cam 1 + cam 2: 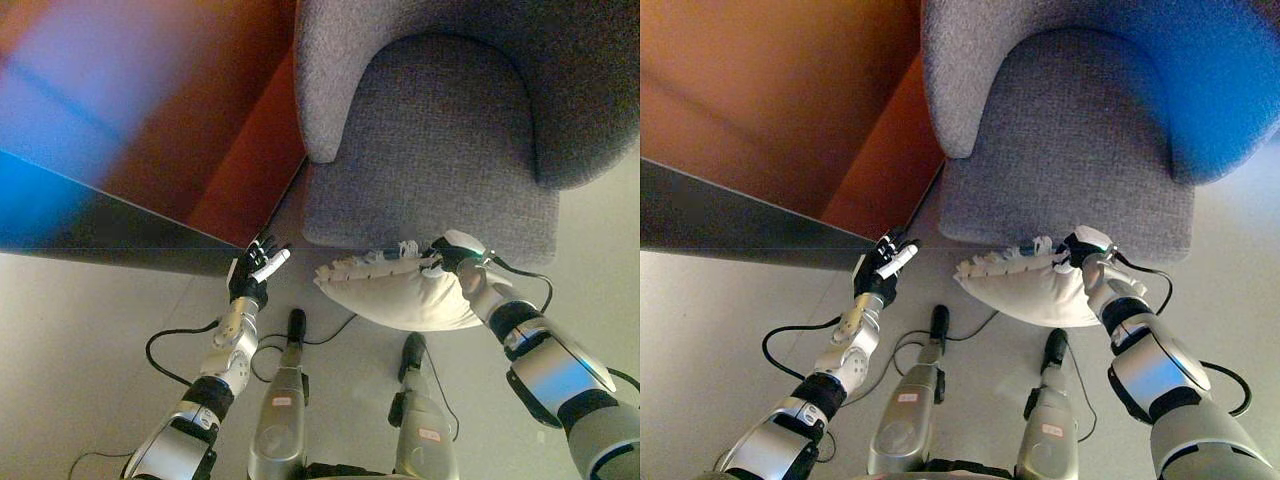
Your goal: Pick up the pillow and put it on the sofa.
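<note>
The robot's right hand (452, 252) is curled onto the upper right corner of the one cream-white, fringed fabric pillow (400, 292), closing on it there, with the soft body below and to the left of the hand. The pillow still stands on the pale grey floor (90, 320), and its frilled top edge sits just at the front edge of the sofa's seat, directly beyond the hand. Taking it by a corner looks deliberate: the bulk would droop free and could be swung forward onto the cushion without the hand having to let go and re-grasp.

The left hand (256, 270) hovers well to the left of the pillow, its fingers spread and relaxed, holding nothing; it is apart from the pillow and from the sofa, probably kept out of the way as a balance or reserve.

There is a single grey, rounded, woven-fabric sofa (440, 140) ahead of both hands, its seat bare. Beyond the left hand stands a reddish-brown wall panel (240, 150).

By my reading the pick-up is still under way and the placing remains: the pillow needs to rise above the seat edge and go forward.
</note>
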Controlling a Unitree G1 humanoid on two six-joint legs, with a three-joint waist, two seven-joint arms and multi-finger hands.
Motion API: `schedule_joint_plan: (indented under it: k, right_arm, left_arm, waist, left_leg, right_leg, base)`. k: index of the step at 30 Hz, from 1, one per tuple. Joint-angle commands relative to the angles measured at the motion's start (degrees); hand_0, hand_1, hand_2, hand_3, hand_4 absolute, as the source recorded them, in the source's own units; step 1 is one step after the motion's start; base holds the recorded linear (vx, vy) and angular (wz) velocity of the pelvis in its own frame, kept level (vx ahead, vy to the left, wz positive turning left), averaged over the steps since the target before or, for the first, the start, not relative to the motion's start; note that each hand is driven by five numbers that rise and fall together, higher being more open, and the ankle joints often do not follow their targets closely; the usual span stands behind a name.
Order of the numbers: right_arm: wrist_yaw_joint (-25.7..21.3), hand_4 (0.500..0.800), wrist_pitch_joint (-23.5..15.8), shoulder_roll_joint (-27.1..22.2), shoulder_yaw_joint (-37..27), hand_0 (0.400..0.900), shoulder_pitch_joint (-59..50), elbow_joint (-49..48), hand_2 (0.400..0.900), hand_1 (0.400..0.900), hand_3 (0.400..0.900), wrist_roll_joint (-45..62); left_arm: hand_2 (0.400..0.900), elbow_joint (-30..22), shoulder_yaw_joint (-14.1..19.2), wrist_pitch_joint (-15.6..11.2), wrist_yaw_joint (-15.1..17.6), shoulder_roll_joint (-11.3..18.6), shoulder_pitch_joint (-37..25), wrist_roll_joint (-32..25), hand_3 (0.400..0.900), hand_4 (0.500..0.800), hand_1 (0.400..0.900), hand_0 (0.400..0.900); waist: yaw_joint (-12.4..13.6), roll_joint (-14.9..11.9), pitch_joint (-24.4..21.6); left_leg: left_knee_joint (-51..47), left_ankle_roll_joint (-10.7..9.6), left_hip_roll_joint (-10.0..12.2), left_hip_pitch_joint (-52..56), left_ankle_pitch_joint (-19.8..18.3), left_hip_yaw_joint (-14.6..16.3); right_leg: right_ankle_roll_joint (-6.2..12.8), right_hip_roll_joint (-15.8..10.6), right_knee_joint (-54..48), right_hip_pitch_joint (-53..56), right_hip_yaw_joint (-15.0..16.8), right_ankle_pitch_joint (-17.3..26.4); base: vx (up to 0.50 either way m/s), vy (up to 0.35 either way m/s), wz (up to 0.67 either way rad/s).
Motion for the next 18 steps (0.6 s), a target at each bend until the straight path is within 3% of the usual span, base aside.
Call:
schedule_joint_plan:
  k: [1,12,18]
  right_arm:
    - [-0.8,0.500,0.3,-3.7,2.5,0.400,-5.5,-0.1,0.400,0.400,0.400,-1.3]
    - [-0.8,0.500,-1.5,-4.5,2.1,0.400,-4.5,-1.1,0.400,0.400,0.400,-0.6]
    - [0.7,0.500,-2.6,-5.9,1.4,0.400,-0.9,-5.1,0.400,0.400,0.400,-1.3]
  left_arm:
    - [0.900,-2.5,-0.8,-5.5,-0.5,2.6,-4.7,0.6,0.900,0.800,0.900,0.900]
    - [0.900,-2.2,-0.5,-5.5,-0.9,2.8,-4.4,0.1,0.900,0.800,0.900,0.900]
    - [0.900,-1.8,0.9,-4.3,-1.5,3.2,-3.1,-0.2,0.900,0.800,0.900,0.900]
  waist:
    - [0.6,-2.5,1.0]
    - [0.3,-2.7,0.3]
    - [0.0,-4.0,-2.5]
  left_leg:
    - [3.7,1.4,-0.8,-0.4,-6.6,-0.9]
    - [3.0,1.4,-0.7,1.0,-6.7,-0.6]
    - [2.4,1.3,-0.6,3.7,-7.2,-0.2]
  right_leg:
    - [1.61,-4.3,5.9,-6.2,3.9,0.2]
    - [1.59,-4.2,5.4,-5.0,3.7,0.1]
    - [1.86,-4.2,4.8,-2.1,3.7,-0.5]
  base:
    - [0.00,0.000,0.00]
    - [0.00,0.000,0.00]
    - [0.02,-0.012,0.01]
